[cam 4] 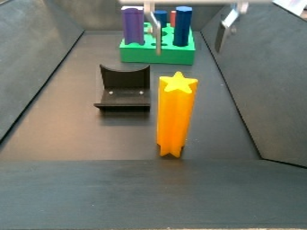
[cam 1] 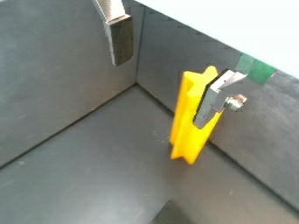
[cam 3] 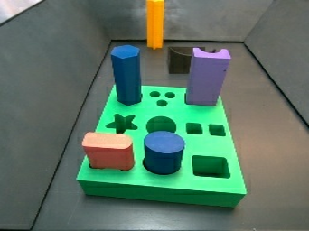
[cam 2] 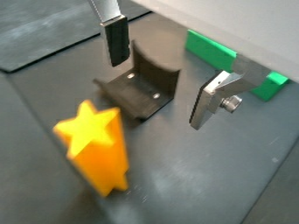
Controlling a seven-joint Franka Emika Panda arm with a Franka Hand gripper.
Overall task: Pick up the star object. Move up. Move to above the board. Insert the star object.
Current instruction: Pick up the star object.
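Wrist views show the hand (cam 2: 163,74) open, star object (cam 2: 96,144) upright on the worktop (cam 4: 72,135), not yet between the fingers (cam 2: 115,42). Centre the plates on opposite ridges before closing; board (cam 3: 169,176) sits well apart.

The end effector (cam 2: 163,74) hung above the tabletop with its two silver fingers (cam 2: 114,37) spread wide apart, and nothing was held between them.

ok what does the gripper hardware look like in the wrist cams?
Gripper: two flat silver metal plate fingers. One finger ends in a dark rectangular pad; the other shows its bare silver back with a round screw or bolt head. Same in both wrist views. No cables or markings visible.
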